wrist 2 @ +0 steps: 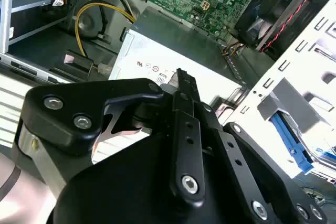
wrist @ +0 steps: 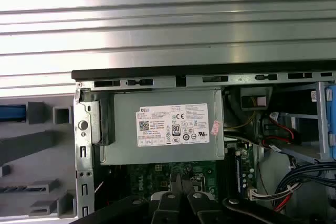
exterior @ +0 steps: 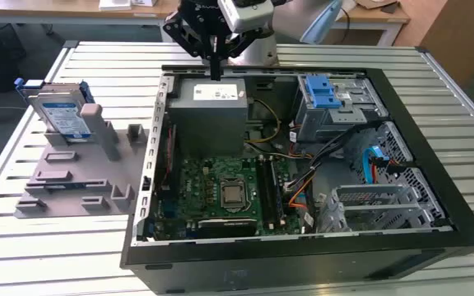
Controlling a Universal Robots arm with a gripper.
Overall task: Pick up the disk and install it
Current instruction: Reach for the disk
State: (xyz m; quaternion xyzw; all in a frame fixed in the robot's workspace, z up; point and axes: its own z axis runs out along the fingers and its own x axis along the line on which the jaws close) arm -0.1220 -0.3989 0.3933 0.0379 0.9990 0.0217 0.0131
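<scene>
One disk (exterior: 62,117) on my feed. It stood on edge in the grey fixture (exterior: 81,185) on the slatted table (exterior: 459,123), at the exterior view's left of the open PC case (exterior: 303,265), well apart from the gripper. It had a blue carrier frame round its edges and one blue-and-white label facing the camera; the print was too small for me to make out.

One gripper (exterior: 215,73), its fingers (wrist: 173,203) pressed together with nothing between them. It hung tip-down over the far edge of the power-supply box (exterior: 208,123); I couldn't tell whether the tip touched it. In the second wrist view the closed fingers showed over that box (wrist: 123,129) (wrist 2: 173,40); in the first, over the motherboard just below its edge.

One white sticker (wrist: 173,125) on the box top, covered in dense print and symbols, plus a small pink tag at its corner.

Inside the case: one green motherboard (exterior: 220,191) on the near side of the box, and one grey drive cage (exterior: 340,114) with blue latches (exterior: 323,92) at the exterior view's right.
</scene>
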